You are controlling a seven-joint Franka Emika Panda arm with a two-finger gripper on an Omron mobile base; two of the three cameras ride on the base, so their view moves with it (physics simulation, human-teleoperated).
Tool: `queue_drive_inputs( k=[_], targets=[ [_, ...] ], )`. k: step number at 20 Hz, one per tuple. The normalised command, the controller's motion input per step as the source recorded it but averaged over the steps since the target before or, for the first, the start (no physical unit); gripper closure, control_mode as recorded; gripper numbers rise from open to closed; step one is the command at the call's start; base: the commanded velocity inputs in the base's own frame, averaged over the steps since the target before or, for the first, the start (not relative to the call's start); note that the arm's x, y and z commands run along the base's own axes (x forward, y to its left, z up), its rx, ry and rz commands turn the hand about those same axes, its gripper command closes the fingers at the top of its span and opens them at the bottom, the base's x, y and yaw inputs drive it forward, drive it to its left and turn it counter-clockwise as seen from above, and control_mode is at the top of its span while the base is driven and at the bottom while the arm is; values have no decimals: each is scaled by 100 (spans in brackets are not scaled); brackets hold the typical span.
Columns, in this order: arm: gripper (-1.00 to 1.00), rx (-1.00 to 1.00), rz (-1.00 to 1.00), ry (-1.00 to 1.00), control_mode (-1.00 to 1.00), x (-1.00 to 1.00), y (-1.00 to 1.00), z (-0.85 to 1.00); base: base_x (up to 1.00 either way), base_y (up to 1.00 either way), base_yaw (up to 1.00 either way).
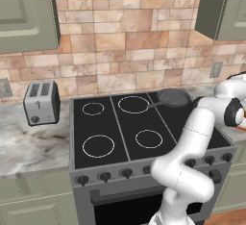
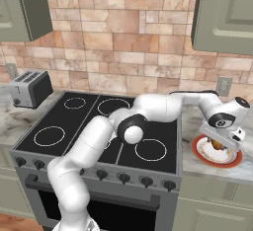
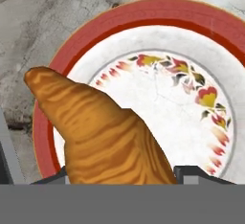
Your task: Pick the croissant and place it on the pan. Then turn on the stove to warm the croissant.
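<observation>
A tiled kitchen wall backs a marbled worktop (image 2: 217,173) carrying, from the left, a toaster (image 2: 30,89), then the stove (image 2: 89,126), with the pan (image 1: 174,97) on its far right burner. Further right, over the plate (image 2: 200,151), the claw (image 2: 218,146) sits closed to half width on the croissant (image 3: 103,132). In the hand view, the pastry's long axis runs away between the fingertips (image 3: 191,174). The pan lies well away to the claw's left.

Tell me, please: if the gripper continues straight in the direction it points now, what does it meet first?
Most likely the croissant, which already sits between the fingertips of the gripper. Behind it lies the plate; depth is hard to judge.
</observation>
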Motion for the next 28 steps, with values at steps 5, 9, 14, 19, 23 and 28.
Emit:
queue_drive_inputs(
  k=[5,9,14,19,23,28],
  targets=[
    [100,0,0,-7,-100,-45,0,67,0,0,0],
    [100,-1,0,-1,-100,-53,24,46,0,0,0],
    [100,-6,0,0,-100,-50,53,40,0,0,0],
    [100,-12,0,0,-100,-42,75,47,0,0,0],
    [100,-14,0,0,-100,-36,86,34,0,0,0],
    [100,-14,0,0,-100,-33,83,29,0,0,0]
  ],
)
